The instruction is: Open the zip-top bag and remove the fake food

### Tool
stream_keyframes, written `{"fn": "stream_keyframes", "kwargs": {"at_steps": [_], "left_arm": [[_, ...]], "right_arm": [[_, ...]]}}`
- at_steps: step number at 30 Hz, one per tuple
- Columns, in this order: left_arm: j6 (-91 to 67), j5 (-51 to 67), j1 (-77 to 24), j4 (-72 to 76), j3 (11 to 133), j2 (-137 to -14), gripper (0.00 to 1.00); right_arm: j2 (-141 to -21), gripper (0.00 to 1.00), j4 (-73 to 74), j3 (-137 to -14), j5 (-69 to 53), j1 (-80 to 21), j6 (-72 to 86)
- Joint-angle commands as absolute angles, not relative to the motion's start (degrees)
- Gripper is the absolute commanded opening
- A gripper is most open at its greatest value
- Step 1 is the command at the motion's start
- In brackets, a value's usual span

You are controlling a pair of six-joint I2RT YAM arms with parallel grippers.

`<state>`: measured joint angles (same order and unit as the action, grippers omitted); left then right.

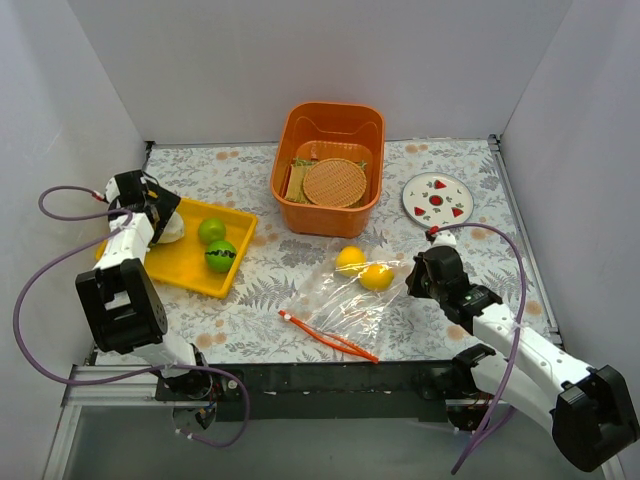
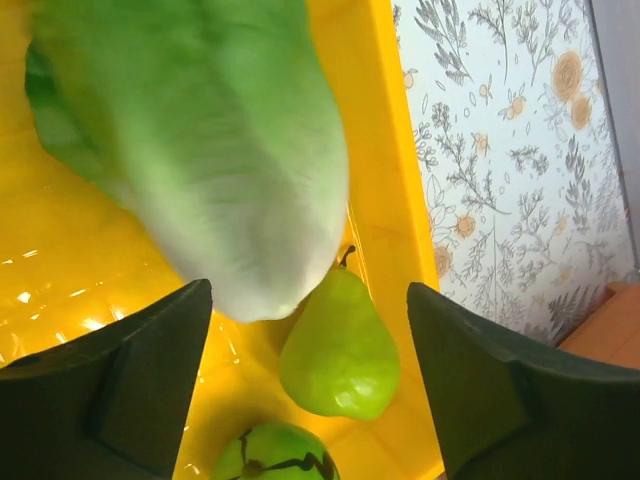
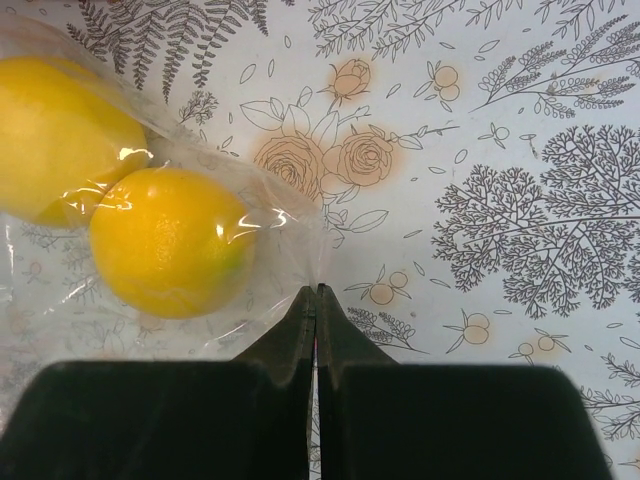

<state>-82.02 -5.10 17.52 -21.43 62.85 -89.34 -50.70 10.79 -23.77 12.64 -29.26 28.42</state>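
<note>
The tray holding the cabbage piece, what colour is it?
The tray is bright yellow, clearest in the left wrist view.

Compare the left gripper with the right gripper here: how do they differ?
The left gripper stands open; the right gripper is shut. The left gripper hangs over the yellow tray, the cabbage piece lying ahead of it; the right gripper pinches the edge of the zip-top bag, which holds two lemons. Both are black and sit low over the table.
</note>
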Motion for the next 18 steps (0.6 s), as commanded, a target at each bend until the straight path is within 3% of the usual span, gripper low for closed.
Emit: {"fn": "stream_keyframes", "kwargs": {"at_steps": [1, 7, 18], "left_arm": [[-76.9, -4.0, 17.6, -21.8, 66.4, -85.3, 0.82], [-73.8, -6.6, 10.2, -29.4, 65.1, -77.1, 0.81], [-94.2, -9.3, -25.9, -35.4, 46.2, -55.5, 0.67]], "right_arm": [[-49.6, 0.01, 11.1, -23.8, 12.2, -29.1, 28.1], [-48.0, 0.01, 11.8, -23.0, 12.2, -29.1, 29.4], [-46.3, 0.01, 11.7, -20.0, 10.5, -29.2, 33.2]]}}
